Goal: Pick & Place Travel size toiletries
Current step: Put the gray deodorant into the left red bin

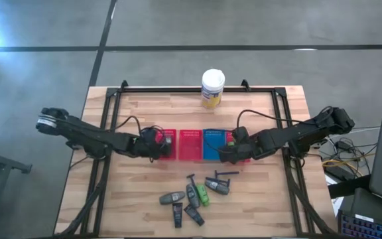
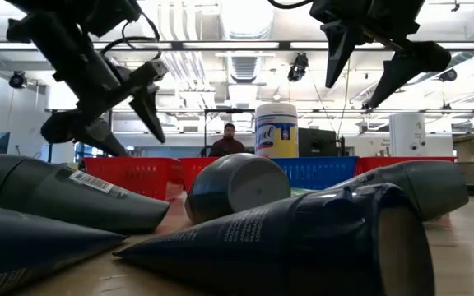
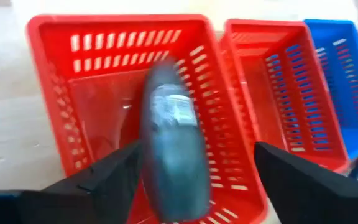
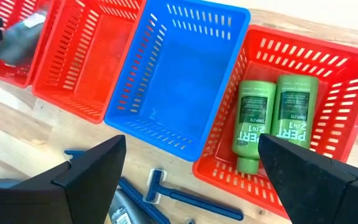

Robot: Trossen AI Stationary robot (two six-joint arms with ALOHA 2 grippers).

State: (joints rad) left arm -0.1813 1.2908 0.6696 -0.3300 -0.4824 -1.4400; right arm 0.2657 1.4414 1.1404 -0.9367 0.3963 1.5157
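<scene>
Left tool (image 3: 185,180) open, grey bottle (image 3: 169,149) between.

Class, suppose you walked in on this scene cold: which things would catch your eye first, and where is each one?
First, the row of red and blue trays across the table's middle, with two green bottles lying side by side in the red tray at the right end. A grey bottle shows blurred between the left pincer's open fingers, over the leftmost red tray.

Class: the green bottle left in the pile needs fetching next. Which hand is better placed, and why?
Right. The right hand is open and empty over the red tray with two green bottles, and the loose green bottle lies nearer it. The left hand has a grey bottle between its open fingers.
</scene>
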